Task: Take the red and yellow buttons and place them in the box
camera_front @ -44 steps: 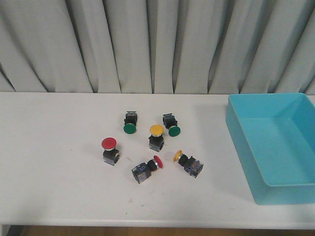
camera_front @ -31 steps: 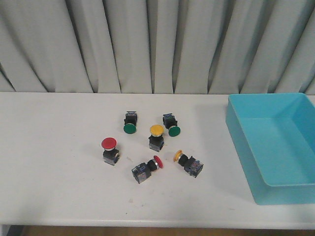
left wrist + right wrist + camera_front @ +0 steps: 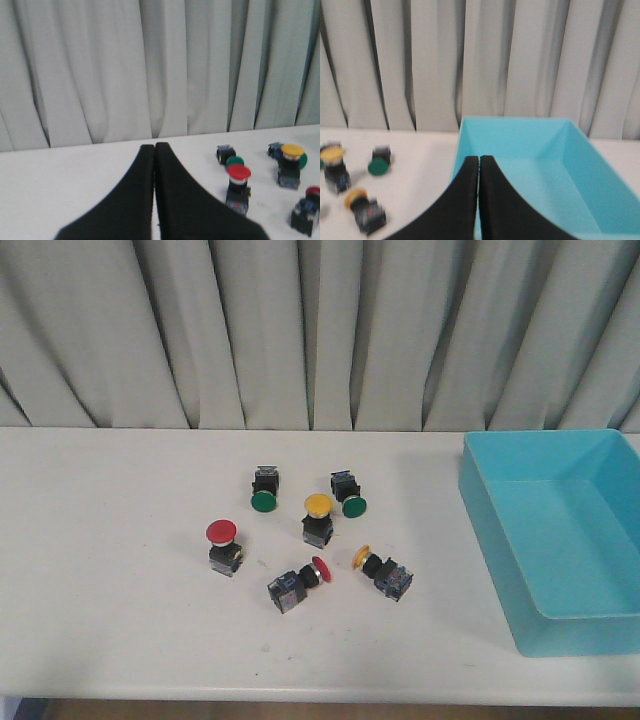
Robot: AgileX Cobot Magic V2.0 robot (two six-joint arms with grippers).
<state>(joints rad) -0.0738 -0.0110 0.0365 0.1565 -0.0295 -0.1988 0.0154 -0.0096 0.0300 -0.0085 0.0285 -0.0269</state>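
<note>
Six buttons mid-frame on the bench (image 3: 110, 570), box (image 3: 500, 540) at right.
Absent from the front view, seen only by wrist cameras: left pincer (image 3: 154, 146) and right pincer (image 3: 479, 158), both pressed together, empty. Unchanged from earlier: red buttons (image 3: 222, 532), yellow buttons (image 3: 318, 504).

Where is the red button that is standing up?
In the front view, the upright red button stands on the white table, leftmost of the cluster, left of the tipped red button and below-left of a green button.
</note>
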